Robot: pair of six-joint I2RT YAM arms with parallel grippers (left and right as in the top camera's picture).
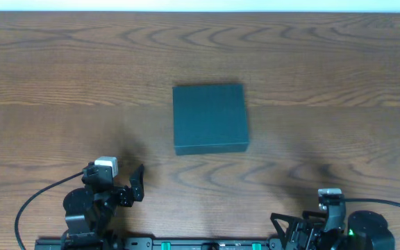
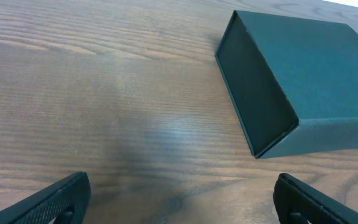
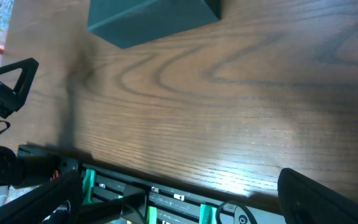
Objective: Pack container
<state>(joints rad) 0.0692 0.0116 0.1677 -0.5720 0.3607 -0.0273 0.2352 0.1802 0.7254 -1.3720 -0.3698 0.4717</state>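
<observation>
Wood-grain table [image 1: 61, 69], green box [image 1: 209, 118] shut at centre.
L gripper [image 2: 180, 185] & R gripper [image 3: 179, 180] both spread wide, holding nothing, at near edge, well apart from box.

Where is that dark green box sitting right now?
In the overhead view the container sits closed near the middle of the wooden table. It lies out ahead of the left gripper and right gripper, roughly midway between them, touching neither.
</observation>
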